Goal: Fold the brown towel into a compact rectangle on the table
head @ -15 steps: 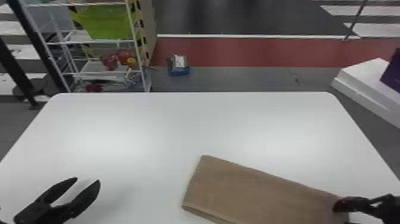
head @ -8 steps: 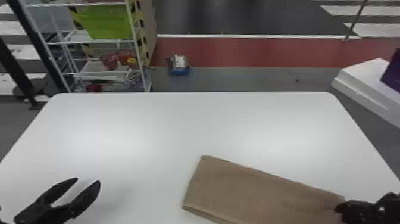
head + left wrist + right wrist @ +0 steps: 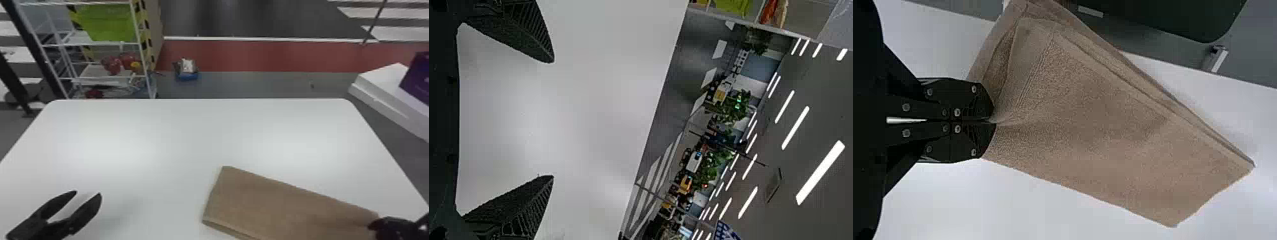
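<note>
The brown towel [image 3: 271, 204] lies folded in layers as a long strip at the table's front right. At its right end is my right gripper [image 3: 373, 224]. In the right wrist view that gripper [image 3: 993, 121] is shut on the edge of the towel [image 3: 1103, 130], which creases where the fingertips pinch it. My left gripper [image 3: 89, 192] stands open over the table's front left, well apart from the towel. The left wrist view shows the same gripper [image 3: 553, 119] with its two fingers wide apart and nothing between them.
The white table [image 3: 191, 134] extends behind and between the arms. Beyond its back left edge stands a wire shelf [image 3: 92, 44] with a green bin [image 3: 108, 22]. A white box [image 3: 386, 89] with a purple item is past the right edge.
My right gripper has closed on the towel's right end and sits slightly farther right and higher, its fingers no longer spread as before. The left arm has stayed still.
</note>
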You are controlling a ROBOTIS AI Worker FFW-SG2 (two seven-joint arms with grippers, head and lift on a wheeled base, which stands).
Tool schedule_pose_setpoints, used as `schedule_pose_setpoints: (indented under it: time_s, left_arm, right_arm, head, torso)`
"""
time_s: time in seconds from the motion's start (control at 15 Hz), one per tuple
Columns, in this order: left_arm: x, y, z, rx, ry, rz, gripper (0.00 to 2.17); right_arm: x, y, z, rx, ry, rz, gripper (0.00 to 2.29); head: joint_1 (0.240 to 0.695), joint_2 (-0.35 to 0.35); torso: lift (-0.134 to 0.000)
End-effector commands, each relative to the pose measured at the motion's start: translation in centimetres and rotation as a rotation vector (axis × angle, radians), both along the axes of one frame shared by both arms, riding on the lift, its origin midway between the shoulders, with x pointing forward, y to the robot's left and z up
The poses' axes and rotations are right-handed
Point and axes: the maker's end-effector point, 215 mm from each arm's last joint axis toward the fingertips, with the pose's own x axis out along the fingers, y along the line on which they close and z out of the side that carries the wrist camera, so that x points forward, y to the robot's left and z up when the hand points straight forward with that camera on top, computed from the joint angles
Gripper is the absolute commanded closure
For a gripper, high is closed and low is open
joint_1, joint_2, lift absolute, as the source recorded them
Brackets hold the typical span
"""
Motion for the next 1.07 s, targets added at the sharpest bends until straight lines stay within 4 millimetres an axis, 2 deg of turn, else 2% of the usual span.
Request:
schedule_pose_setpoints:
  time_s: [0.0,0.07,0.13,0.27,0.33,0.4,0.53,0.6,0.73,0.8,0.87,1.0]
  left_arm:
    - [0.0,-0.3,-0.1,-0.003,0.001,-0.003,0.05]
    - [0.0,-0.3,-0.1,-0.002,0.001,-0.003,0.05]
    - [0.0,-0.3,-0.1,-0.002,0.001,-0.003,0.05]
    - [0.0,-0.2,0.1,0.001,-0.001,-0.004,0.05]
    - [-0.1,-0.1,0.0,0.002,0.0,-0.001,0.05]
    - [-0.2,0.1,-0.1,0.002,0.003,0.002,0.05]
    - [-0.1,0.1,-0.1,0.002,-0.002,0.004,0.05]
    - [0.1,0.0,-0.1,0.003,-0.007,0.001,0.05]
    - [0.3,-0.4,-0.1,0.004,-0.007,-0.004,0.05]
    - [0.3,-0.5,-0.2,0.007,-0.004,-0.006,0.05]
    - [0.4,-0.6,-0.1,0.008,-0.005,-0.007,0.05]
    - [0.4,-0.7,-0.1,0.008,-0.006,-0.01,0.05]
  right_arm:
    - [-1.0,0.7,-3.6,-0.029,0.07,0.054,1.29]
    - [-0.4,1.6,-3.3,-0.008,0.058,0.065,1.29]
    - [0.7,2.0,-2.2,0.021,0.03,0.056,1.29]
    - [3.3,1.7,2.9,0.076,-0.082,0.02,1.29]
    - [3.5,1.7,5.6,0.095,-0.136,0.016,1.29]
    - [2.6,1.3,7.6,0.098,-0.171,0.015,1.29]
    - [0.4,0.0,6.0,0.047,-0.126,0.012,1.29]
    - [-0.4,-1.0,4.5,0.023,-0.092,0.004,1.29]
    - [-1.0,-2.2,2.9,0.008,-0.063,0.002,1.29]
    - [-0.4,-2.6,2.8,0.007,-0.072,0.009,1.29]
    - [0.2,-2.7,2.8,0.016,-0.078,0.002,1.29]
    - [0.3,-1.0,2.4,0.047,-0.069,0.026,1.29]
  head:
    - [0.695,-0.033]
    - [0.695,-0.037]
    - [0.695,-0.032]
    - [0.695,-0.016]
    - [0.695,-0.009]
    - [0.695,-0.008]
    - [0.695,-0.01]
    - [0.695,-0.014]
    - [0.695,-0.031]
    - [0.695,-0.045]
    - [0.695,-0.07]
    - [0.695,-0.083]
  torso:
    - [-0.134]
    - [-0.134]
    - [-0.134]
    - [-0.134]
    - [-0.134]
    - [-0.134]
    - [-0.134]
    - [-0.134]
    - [-0.134]
    - [-0.134]
    - [-0.134]
    - [-0.134]
